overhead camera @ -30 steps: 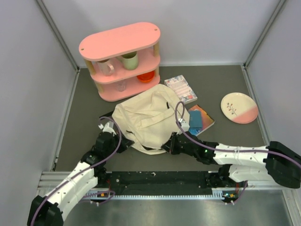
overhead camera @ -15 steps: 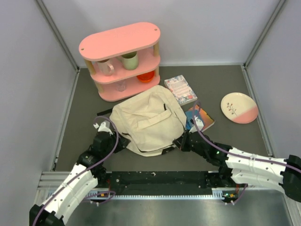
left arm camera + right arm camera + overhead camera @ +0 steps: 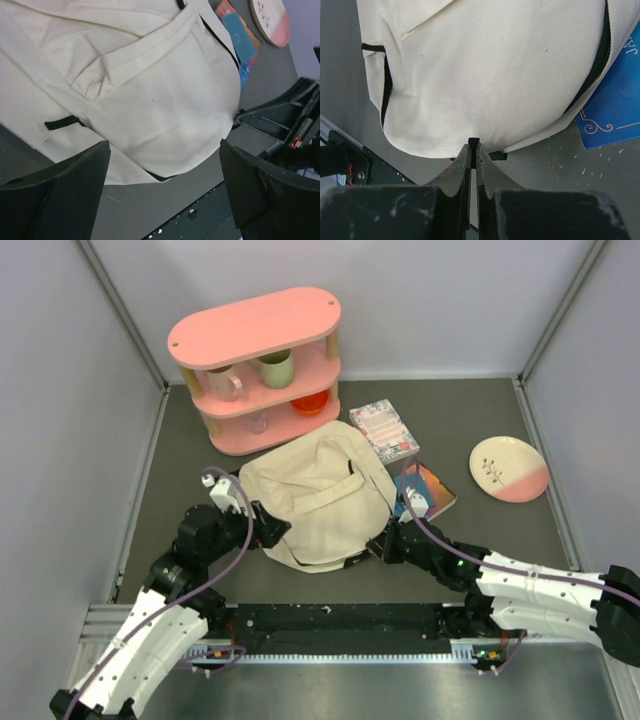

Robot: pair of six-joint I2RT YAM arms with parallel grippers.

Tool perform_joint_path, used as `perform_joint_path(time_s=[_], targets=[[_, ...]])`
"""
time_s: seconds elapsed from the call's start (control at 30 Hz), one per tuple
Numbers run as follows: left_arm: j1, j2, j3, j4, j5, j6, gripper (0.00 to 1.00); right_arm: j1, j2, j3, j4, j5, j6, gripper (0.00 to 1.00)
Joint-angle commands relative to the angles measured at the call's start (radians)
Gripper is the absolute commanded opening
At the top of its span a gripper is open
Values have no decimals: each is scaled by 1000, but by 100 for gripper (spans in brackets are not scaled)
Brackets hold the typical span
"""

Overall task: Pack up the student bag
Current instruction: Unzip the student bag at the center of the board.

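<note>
1. I count 1 student bag [image 3: 315,495], 2 books, 1 plate [image 3: 509,469], 1 pink shelf [image 3: 255,330] and 2 arms with 1 gripper each.
2. The shelf carries 4 items. 1 pale mug [image 3: 225,383] and 1 green mug [image 3: 277,369] stand on its middle tier. 1 orange bowl [image 3: 311,401] and 1 clear glass [image 3: 258,423] sit on the bottom tier.
3. The bag is cream fabric, soft and rounded, lying flat with a folded front flap, dark zipper lines and short black strap ends.
4. It lies at the middle of the table, just in front of the shelf. The floral book [image 3: 384,429] is just beside its far right corner, and the blue book [image 3: 432,490] is partly tucked under its right edge. The plate is well apart on the right.
5. The left gripper [image 3: 164,150] hangs over the bag's near left side with its fingers spread wide and nothing between them.
6. The right gripper [image 3: 474,150] has its fingers pressed together at the bag's near edge, right at a small black tab [image 3: 474,142]. I cannot tell whether the tab is pinched.
7. The surface is a dark grey mat [image 3: 470,410] with pale grey walls [image 3: 450,300] on 3 sides. A black rail [image 3: 340,625] runs along the near edge between the 2 arm bases.
</note>
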Motion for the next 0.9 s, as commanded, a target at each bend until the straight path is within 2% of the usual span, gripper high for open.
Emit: perform_joint_path(time_s=[0.0, 0.13, 0.17, 0.3, 0.43, 0.57, 0.87], targets=[[-53, 119, 80, 76, 119, 188, 95, -8, 7, 41, 38, -2, -22, 0], [-166, 234, 140, 142, 35, 203, 99, -7, 11, 52, 35, -4, -21, 0], [-247, 260, 155, 145, -6, 212, 99, -7, 14, 54, 38, -2, -21, 0], [-476, 430, 259, 120, -365, 287, 99, -7, 10, 63, 23, 2, -13, 0], [-636, 556, 290, 136, -494, 352, 99, -7, 2, 68, 13, 5, -12, 0], [-699, 695, 292, 185, -502, 398, 99, -7, -9, 75, 7, 7, -13, 0], [-762, 821, 276, 286, -492, 361, 95, -8, -15, 87, -7, 13, -12, 0]])
